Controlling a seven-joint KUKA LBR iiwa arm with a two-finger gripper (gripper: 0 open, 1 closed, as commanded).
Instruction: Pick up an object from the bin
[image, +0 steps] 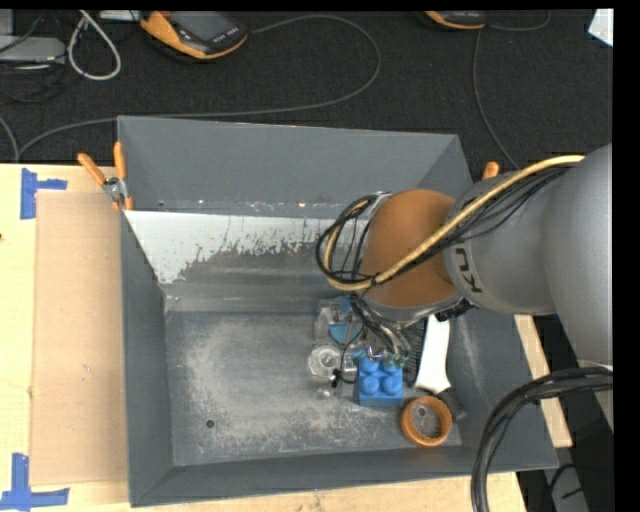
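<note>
The arm (545, 240) reaches in from the right of the frame, its orange-covered wrist (405, 250) bent down over the bin (250, 180) floor right of centre. The gripper (343, 352) sits low among a small cluster; wrist and cables hide it, so I cannot tell whether the claw is spread or pressed together. Just beside it lie a blue studded block (378, 381) and a clear roundish piece (323, 362), with a white flat piece (434, 355) to the right and an orange tape ring (427, 421) at lower right.

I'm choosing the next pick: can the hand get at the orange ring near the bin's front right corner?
Probably yes. The orange ring lies uncovered on the bin floor; the hand hangs close by, above the blue block. The white strip beside it may crowd it.
</note>
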